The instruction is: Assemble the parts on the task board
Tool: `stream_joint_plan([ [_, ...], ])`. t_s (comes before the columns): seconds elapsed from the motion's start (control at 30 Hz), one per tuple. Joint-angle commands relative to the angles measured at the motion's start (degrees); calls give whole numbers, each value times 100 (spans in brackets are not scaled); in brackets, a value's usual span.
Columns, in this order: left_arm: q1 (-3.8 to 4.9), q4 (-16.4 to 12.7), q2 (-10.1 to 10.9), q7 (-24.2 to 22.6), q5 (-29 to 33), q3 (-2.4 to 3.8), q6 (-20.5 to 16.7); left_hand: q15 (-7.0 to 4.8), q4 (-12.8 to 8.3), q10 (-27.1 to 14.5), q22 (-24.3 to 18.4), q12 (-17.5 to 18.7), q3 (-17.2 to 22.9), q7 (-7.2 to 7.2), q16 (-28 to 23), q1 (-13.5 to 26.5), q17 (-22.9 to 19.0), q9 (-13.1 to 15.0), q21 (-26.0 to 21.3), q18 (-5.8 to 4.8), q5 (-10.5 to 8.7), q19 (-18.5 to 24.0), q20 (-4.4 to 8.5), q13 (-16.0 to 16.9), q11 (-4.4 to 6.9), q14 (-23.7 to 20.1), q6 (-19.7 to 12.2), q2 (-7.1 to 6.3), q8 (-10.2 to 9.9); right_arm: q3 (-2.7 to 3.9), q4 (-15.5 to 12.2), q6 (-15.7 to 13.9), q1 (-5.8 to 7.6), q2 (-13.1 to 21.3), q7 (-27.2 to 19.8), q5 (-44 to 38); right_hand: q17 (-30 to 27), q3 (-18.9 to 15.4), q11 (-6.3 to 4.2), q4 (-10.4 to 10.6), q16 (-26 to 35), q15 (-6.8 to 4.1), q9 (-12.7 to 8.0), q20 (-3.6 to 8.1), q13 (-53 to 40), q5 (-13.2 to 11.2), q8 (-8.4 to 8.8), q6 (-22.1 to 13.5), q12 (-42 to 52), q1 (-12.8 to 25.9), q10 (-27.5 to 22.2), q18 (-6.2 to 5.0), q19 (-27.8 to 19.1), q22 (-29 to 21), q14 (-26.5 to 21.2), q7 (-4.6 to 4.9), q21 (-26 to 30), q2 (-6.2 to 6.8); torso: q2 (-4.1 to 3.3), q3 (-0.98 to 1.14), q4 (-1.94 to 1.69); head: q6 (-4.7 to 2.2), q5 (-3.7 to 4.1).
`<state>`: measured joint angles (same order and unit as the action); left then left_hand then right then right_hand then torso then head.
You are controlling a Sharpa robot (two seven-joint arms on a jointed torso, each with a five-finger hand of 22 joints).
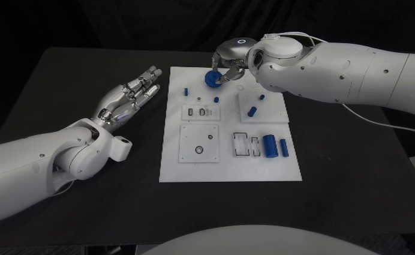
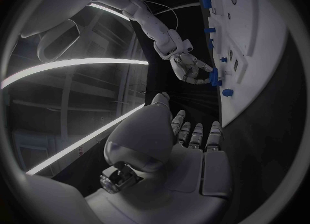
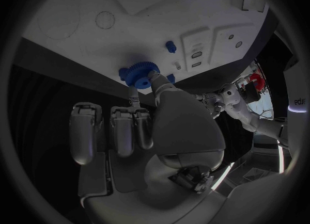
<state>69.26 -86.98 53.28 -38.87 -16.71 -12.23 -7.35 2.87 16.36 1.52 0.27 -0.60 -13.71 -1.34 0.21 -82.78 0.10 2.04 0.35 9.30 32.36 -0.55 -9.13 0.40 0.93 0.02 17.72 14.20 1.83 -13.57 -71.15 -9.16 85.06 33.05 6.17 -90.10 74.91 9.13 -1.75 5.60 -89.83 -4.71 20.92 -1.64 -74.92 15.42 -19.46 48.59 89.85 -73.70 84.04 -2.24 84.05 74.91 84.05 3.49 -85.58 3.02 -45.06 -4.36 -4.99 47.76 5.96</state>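
Note:
The white task board [image 1: 229, 168] lies in the middle of the black table. My right hand [image 1: 230, 63] hovers over the board's far edge and pinches a blue toothed gear [image 1: 211, 79] between thumb and a finger. The right wrist view shows the gear [image 3: 139, 75] at the fingertips [image 3: 158, 82], just above the board [image 3: 129, 22]. My left hand [image 1: 129, 96] is held flat beside the board's left edge, fingers stretched and apart, holding nothing. From the left wrist, that hand [image 2: 187, 146] points toward the right hand [image 2: 190, 69] and the gear [image 2: 215, 77].
Small blue pegs [image 1: 185, 91] [image 1: 252, 111] stand on the board's far half. Two blue cylinders [image 1: 270, 145] lie side by side at the board's near right corner. A ring-shaped recess [image 1: 199, 150] marks the near left block. Bare black table surrounds the board.

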Motion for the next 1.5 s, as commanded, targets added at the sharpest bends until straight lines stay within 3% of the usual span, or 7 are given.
stream_joint_plan([
  [0.03,-8,-1,-9,-692,6,4,78,22,-3,0,9,24,35,-6,-21,-54,-10,6,13,93,-17,4,-54,-2,-45,-2,16,-21,30,5,35,191,-14,-32,59,-24,1509,44,-3,-17,-17,-16,707,5,-1508,32,48,11,15,5,596,79,242,1236,595,-48,25,-24,2,1,-1,3,-3],
  [0.27,-8,16,-33,-689,6,4,92,23,-4,1,9,24,39,-8,-21,-56,-10,6,13,93,-15,4,-55,-2,-47,-2,16,-20,30,5,95,278,-35,-106,83,-24,1509,71,13,-30,-17,0,663,-10,-1508,32,161,-24,15,2,596,71,221,1223,595,-33,54,-24,5,-2,3,12,10],
  [0.33,-8,18,-39,-693,6,4,96,23,-4,1,9,24,39,-8,-21,-56,-10,6,13,93,-15,4,-55,-2,-47,-2,16,-20,30,5,100,289,-44,-116,82,-24,1509,86,28,-34,-17,9,620,-22,-1508,32,261,-76,15,8,596,65,204,1212,595,-22,78,-17,5,-1,5,16,8],
  [0.53,-8,25,-43,-693,6,4,101,23,-4,1,9,24,39,-8,-21,-56,-10,6,13,93,-15,4,-55,-2,-47,-2,16,-20,30,5,110,333,-63,-132,84,-24,1509,173,52,-67,-17,41,355,-59,-1508,30,799,-293,15,44,596,31,120,1164,595,0,203,28,4,1,9,21,-6],
  [0.9,-8,35,-55,-686,6,4,116,26,-2,-1,9,25,46,-12,-21,-59,-10,6,14,94,-13,4,-58,-3,-50,-2,16,-16,30,5,130,427,-72,-150,123,-24,1509,259,63,-169,-17,60,-35,-80,-1508,26,1356,-649,15,54,596,-42,-75,1046,595,5,500,31,5,4,8,41,8],
  [1.27,-8,43,-52,-672,6,4,132,29,-1,-3,9,25,50,-15,-21,-60,-10,5,14,94,-15,4,-60,-3,-53,-2,13,-14,30,5,119,361,-73,-110,111,-24,1429,282,48,-236,53,57,-238,-82,-1508,25,1569,-876,15,64,596,-91,-204,965,554,-29,712,18,5,3,14,47,-5],
  [1.5,-9,21,7,-674,6,4,127,31,-1,-3,9,25,53,-18,-21,-61,-10,5,14,94,-6,4,-62,-3,-56,-2,10,-12,29,9,-80,-178,-47,169,-64,-24,1460,314,33,-272,26,43,-267,-72,-1508,29,1540,-809,15,28,596,-81,-174,984,570,-38,683,-10,5,5,10,16,-36],
])
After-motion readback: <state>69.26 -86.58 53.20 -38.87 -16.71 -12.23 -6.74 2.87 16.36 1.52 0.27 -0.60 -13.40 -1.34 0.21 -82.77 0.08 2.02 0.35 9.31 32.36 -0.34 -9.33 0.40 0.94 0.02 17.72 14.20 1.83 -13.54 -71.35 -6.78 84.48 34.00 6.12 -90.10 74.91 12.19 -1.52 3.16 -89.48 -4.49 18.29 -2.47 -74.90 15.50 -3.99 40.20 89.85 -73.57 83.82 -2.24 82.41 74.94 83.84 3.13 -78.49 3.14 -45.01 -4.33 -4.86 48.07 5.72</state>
